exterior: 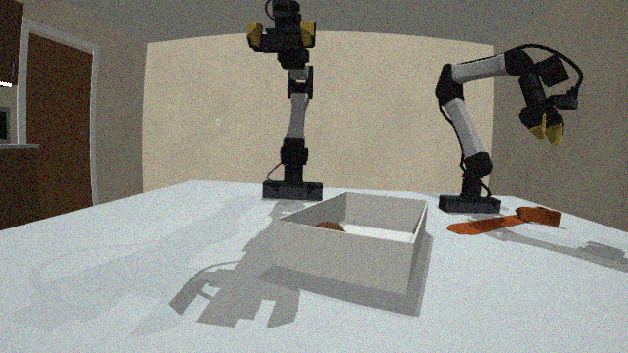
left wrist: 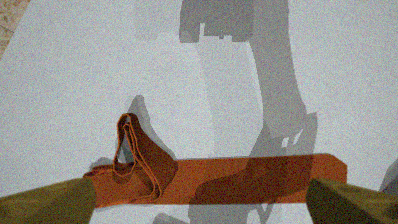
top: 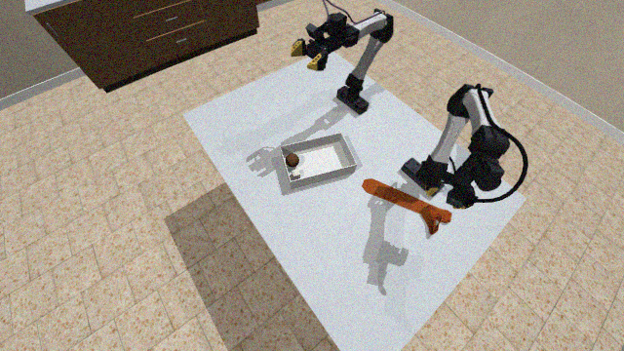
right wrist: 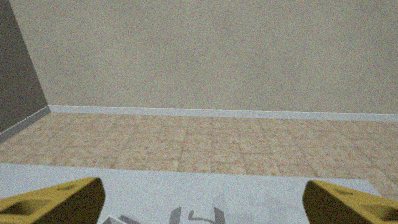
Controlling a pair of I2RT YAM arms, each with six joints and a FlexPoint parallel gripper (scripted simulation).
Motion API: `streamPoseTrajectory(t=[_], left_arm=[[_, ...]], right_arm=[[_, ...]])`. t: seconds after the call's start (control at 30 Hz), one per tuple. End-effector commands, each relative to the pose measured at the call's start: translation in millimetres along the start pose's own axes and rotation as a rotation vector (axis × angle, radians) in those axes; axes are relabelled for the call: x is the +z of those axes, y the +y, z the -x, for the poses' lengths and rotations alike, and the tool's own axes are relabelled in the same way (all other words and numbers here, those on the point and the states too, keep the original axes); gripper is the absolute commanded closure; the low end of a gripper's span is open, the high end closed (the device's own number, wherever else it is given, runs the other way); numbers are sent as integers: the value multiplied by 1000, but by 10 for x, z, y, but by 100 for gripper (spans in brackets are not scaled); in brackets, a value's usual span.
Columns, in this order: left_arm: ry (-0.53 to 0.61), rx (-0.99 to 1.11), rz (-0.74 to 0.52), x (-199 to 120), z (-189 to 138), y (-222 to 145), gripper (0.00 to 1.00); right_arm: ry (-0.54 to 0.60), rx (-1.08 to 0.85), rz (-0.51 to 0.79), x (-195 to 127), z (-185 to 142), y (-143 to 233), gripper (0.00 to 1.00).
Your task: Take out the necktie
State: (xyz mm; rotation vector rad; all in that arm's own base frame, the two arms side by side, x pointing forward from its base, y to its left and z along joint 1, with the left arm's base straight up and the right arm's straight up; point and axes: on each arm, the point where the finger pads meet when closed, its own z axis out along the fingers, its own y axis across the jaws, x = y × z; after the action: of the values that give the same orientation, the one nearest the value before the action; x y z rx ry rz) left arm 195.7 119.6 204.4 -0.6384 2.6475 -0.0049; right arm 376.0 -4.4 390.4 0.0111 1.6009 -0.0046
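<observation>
The orange-brown necktie lies on the white table, wholly outside the basket, mostly flat, with a folded loop standing up at one end. The grey basket stands flat. Inside it are a brown ball and a small pale and dark thing beside it, too small to name. My left gripper is open and empty, above the table near the tie's looped end. My right gripper is open and empty, raised high away from the basket.
The left arm's base stands close to the tie, and the right arm's base stands behind the basket. Arm shadows fall across the table and part of the tie. A dark cabinet stands beyond the table.
</observation>
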Motion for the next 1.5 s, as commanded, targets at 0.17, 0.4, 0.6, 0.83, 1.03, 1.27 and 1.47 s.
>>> streamPoseTrajectory(t=[0.17,0.4,0.6,0.83,1.03,1.27,1.47], left_arm=[[-264,59,-66,-292,436,-406,0],[-391,104,-105,-428,620,-643,0],[-541,158,-152,-590,840,-927,0],[-708,217,-205,-771,1083,-1243,0],[-797,249,-233,-868,1212,-1410,0],[-933,298,-275,-1015,1410,-1667,0],[-1012,326,-300,-1100,1526,-1816,0]], right_arm=[[0,0,0,0,0,0,0],[0,0,0,0,0,0,0],[0,0,0,0,0,0,0],[0,0,0,0,0,0,0],[0,0,0,0,0,0,0],[0,0,0,0,0,0,0],[0,0,0,0,0,0,0]])
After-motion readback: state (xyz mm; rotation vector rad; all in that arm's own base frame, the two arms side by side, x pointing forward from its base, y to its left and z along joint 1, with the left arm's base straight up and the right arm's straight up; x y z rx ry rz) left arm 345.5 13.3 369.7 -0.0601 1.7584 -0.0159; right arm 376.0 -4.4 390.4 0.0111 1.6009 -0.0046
